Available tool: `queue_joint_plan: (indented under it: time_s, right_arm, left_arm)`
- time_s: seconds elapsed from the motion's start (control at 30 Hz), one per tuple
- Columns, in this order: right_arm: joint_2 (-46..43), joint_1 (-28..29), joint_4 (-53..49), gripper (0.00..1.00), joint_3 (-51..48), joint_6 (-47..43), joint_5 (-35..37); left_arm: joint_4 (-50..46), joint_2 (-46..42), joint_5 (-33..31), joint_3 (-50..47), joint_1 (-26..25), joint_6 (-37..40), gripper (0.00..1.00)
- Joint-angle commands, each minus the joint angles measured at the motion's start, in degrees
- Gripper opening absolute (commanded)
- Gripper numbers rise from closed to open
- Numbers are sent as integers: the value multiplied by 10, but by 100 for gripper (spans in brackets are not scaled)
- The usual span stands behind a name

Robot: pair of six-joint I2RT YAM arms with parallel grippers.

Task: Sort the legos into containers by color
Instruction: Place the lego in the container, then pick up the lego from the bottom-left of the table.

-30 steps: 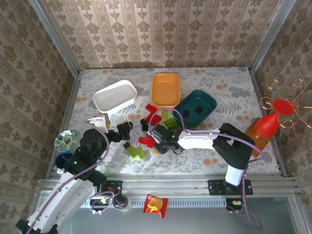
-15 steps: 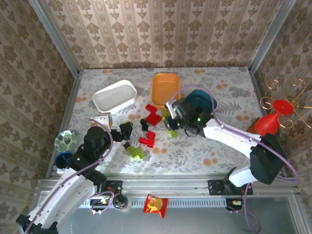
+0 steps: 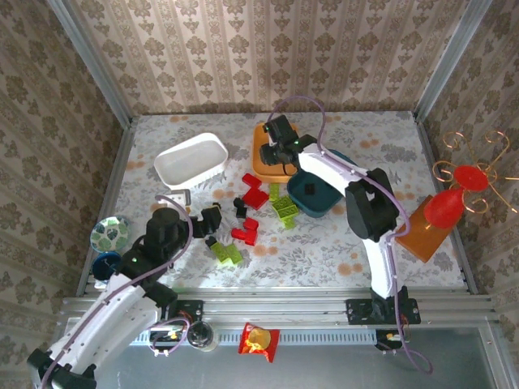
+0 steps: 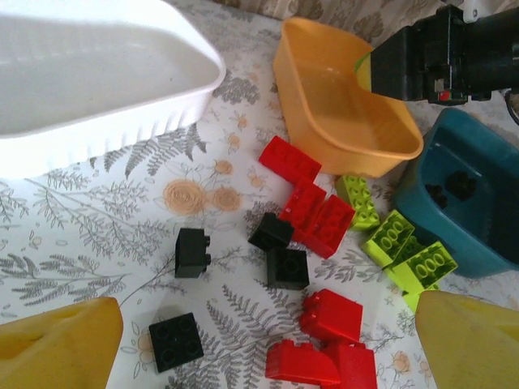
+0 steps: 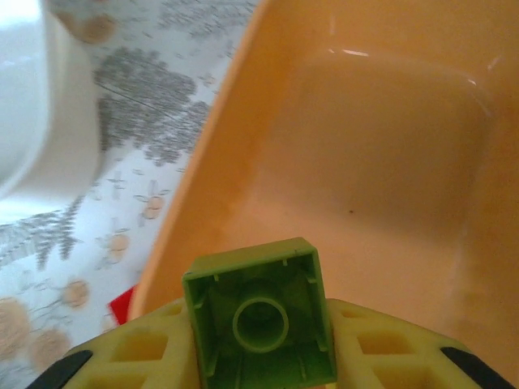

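Observation:
Three containers stand at the back: a white tub [image 3: 192, 160], an orange tub [image 3: 276, 154] and a dark teal tub [image 3: 324, 190] with black bricks inside. My right gripper [image 3: 280, 147] hovers over the orange tub [image 5: 381, 162], shut on a lime green lego [image 5: 259, 320] seen from its hollow underside. Loose legos lie mid-table: red bricks [image 4: 316, 215], black bricks [image 4: 193, 252] and green bricks [image 4: 405, 255]. My left gripper [image 3: 208, 219] stands open well above the table, to the left of the red bricks [image 4: 324, 348], with nothing between its yellow fingers [image 4: 57, 348].
A small round patterned dish [image 3: 109, 233] sits at the left edge. A red vase on an orange block [image 3: 442, 211] stands at the right, with a wire ornament behind it. Patterned walls close off the back and sides.
My right gripper has lifted a green lego from the pile and swung back over the orange tub. The left gripper has shifted slightly toward the bricks.

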Motion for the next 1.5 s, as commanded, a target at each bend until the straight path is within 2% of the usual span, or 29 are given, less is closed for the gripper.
queue_joint_plan:
  time_s: [0.0,0.07,0.1,0.2,0.27,0.43,0.67,0.83,1.0,1.1,1.17,1.33,1.47]
  right_arm:
    - [28,-7,-48,41,54,20,14]
    - [41,-7,-59,45,74,19,13]
    - [45,-7,-61,53,83,20,12]
    - [44,-7,-61,67,92,22,11]
    - [34,-7,-61,71,91,21,9]
    - [-36,-5,-25,72,29,23,3]
    - [-188,19,75,71,-190,44,-1]
    - [-251,37,106,71,-303,49,6]
    - [-285,43,117,71,-355,49,7]
    - [-299,43,114,71,-361,45,7]
    - [-306,44,113,71,-362,43,9]
    - [-323,44,112,71,-366,39,17]
    - [-335,44,112,71,-371,36,20]
  left_arm:
    - [-22,6,4,-6,5,-18,94]
    - [-24,8,6,-9,5,-21,93]
    - [-26,8,7,-9,5,-21,93]
    - [-36,11,8,-7,5,-24,93]
    - [-42,16,11,-5,5,-24,93]
    - [-68,33,24,8,-3,-24,88]
    - [-104,84,18,11,-67,-39,80]
    - [-124,136,23,13,-96,-54,73]
    - [-105,133,15,-14,-72,-42,73]
    - [-75,138,70,-29,-11,-37,72]
    - [-59,147,94,-34,11,-33,70]
    - [-30,202,110,-31,12,-26,65]
    - [-32,241,103,-26,17,-24,56]
